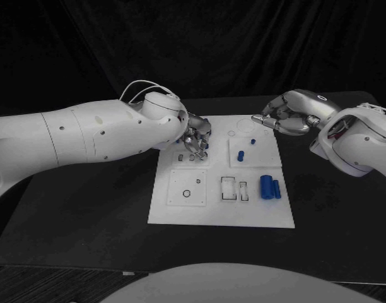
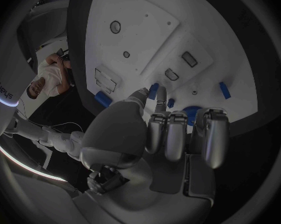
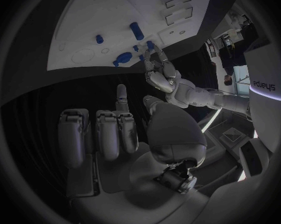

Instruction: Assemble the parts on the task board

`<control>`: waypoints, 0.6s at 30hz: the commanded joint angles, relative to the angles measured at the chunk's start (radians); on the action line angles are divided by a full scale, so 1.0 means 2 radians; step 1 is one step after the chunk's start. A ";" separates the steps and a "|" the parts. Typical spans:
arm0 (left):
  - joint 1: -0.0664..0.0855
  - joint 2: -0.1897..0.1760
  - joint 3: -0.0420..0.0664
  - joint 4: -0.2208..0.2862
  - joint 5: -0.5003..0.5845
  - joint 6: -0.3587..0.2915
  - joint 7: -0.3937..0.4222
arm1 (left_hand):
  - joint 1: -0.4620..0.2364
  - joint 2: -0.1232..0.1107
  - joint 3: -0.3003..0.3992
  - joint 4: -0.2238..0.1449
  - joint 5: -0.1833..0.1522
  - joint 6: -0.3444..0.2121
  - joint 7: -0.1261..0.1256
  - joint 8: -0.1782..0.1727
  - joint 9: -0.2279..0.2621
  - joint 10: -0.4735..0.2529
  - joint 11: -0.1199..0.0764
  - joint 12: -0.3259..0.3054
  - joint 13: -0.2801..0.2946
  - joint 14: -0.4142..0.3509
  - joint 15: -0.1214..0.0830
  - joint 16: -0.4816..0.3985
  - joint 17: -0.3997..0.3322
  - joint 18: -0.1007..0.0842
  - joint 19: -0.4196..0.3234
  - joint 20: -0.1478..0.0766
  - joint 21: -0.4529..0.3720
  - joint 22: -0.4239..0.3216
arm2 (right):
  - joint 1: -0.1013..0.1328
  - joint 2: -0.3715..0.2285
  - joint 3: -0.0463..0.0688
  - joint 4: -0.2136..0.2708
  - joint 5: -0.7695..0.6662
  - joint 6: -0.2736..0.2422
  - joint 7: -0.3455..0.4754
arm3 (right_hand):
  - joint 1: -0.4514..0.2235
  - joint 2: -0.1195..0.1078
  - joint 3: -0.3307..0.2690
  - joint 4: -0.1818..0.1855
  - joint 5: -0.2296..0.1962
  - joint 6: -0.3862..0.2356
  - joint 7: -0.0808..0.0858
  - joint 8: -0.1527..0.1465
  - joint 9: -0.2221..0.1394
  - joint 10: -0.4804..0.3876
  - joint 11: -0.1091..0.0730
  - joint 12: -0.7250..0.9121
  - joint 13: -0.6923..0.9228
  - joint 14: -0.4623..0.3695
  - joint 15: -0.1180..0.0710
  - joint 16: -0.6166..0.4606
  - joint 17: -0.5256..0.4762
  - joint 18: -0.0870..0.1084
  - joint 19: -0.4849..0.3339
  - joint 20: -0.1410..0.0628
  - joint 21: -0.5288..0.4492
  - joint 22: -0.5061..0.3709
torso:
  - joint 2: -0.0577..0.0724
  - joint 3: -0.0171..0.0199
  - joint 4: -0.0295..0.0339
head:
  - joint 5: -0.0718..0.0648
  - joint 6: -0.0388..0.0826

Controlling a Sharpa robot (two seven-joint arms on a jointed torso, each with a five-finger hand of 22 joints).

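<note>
The white task board lies in the middle of the black table. My left hand hangs over its far left part, above two small slots. Its thumb and one finger pinch a small blue part. A short blue part and a smaller one lie on the board's far right part. Two blue cylinders lie side by side at its right edge. My right hand hovers off the board's far right corner, fingers curled in, holding nothing. From the right wrist, my left hand shows with more blue parts beside it.
On the board's near half are a square panel with a ring hole and two rectangular slots. Black table extends to both sides of the board and in front of it. A dark curtain closes off the back.
</note>
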 commanded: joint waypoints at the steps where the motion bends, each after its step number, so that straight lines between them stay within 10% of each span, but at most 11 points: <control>1: -0.001 0.002 0.000 0.000 0.000 0.003 0.008 | 0.004 0.000 0.002 -0.001 0.005 -0.003 0.000 -0.004 0.000 0.053 -0.003 0.001 0.132 0.053 -0.004 0.001 0.132 0.005 0.024 -0.004 -0.001 0.111 | -0.001 0.001 0.000 0.000 -0.001 0.005 -0.010 | -0.002 0.003 0.003 -0.001 0.001 0.004 0.000 0.003 0.001 0.052 0.003 0.001 0.132 0.053 0.003 0.001 0.132 -0.004 0.045 0.002 -0.002 0.127 | 0.000 0.0002 0.0001 | 0.000 0.000; 14: -0.002 0.006 0.000 -0.003 0.000 0.004 0.008 | 0.002 0.001 0.004 0.000 0.005 -0.006 0.001 -0.006 0.000 0.053 -0.002 0.001 0.132 0.053 -0.003 0.001 0.132 0.005 0.024 -0.004 -0.001 0.111 | -0.001 0.002 0.000 -0.001 -0.001 0.008 -0.011 | -0.001 0.004 0.005 0.000 0.003 0.007 0.000 0.008 0.004 0.052 0.003 0.001 0.132 0.053 0.003 0.001 0.132 -0.004 0.045 0.002 -0.003 0.127 | 0.000 0.0001 0.0000 | 0.001 0.000; 18: -0.002 0.006 0.000 -0.004 0.000 0.005 0.008 | 0.009 0.002 0.017 -0.008 0.033 0.001 -0.002 -0.006 0.004 0.053 -0.004 0.001 0.132 0.053 -0.004 0.001 0.132 0.005 0.024 -0.005 -0.001 0.112 | -0.001 0.003 0.000 -0.001 -0.001 0.009 -0.012 | -0.001 0.004 0.005 0.000 0.003 0.008 -0.001 0.009 0.004 0.052 0.003 0.001 0.132 0.053 0.003 0.001 0.132 -0.004 0.044 0.003 -0.003 0.126 | 0.000 0.0001 0.0000 | 0.001 0.000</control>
